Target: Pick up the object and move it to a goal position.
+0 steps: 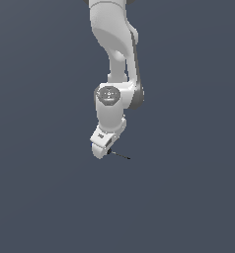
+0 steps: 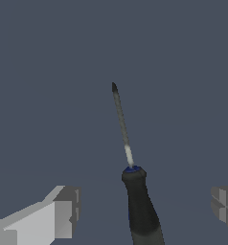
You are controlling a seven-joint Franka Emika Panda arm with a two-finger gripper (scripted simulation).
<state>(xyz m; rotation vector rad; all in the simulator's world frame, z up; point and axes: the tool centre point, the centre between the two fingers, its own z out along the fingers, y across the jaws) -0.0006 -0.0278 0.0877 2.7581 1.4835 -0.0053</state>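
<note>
The screwdriver point(image 2: 135, 182) lies flat on the plain grey-blue surface point(image 2: 49, 72), away from any visible edge or corner. In the wrist view its dark blue-and-black handle point(image 2: 142, 210) sits between the two fingers, with the thin dark shaft point(image 2: 120, 119) pointing away from the gripper. In the exterior view only the shaft point(image 1: 120, 155) shows clearly, projecting toward the exterior view's right from beneath the gripper point(image 1: 103, 148).

The jaws stand spread wide. One finger point(image 2: 63, 210) and the other finger point(image 2: 223, 206) flank the handle with clear space on both sides; neither touches it. The handle appears nearer the middle than either finger, though somewhat closer to the first one.

The gripper hangs low over the handle, and the grasp is judged not yet made. How far the fingertips stand above the surface cannot be told from these views.

Risks noted:
- The handle is narrow and rounded. If the fingers close while too high, they may pinch only its upper curve and squeeze it out.
- The uneven gaps mean one finger would meet the handle first and could push or spin the screwdriver before the other arrives.
- Descending too far could drive the fingertips into the surface.
- A grip at the handle's end leaves the shaft overhanging, so the tool may tilt on lifting.

No goal marker is visible in either view.
</note>
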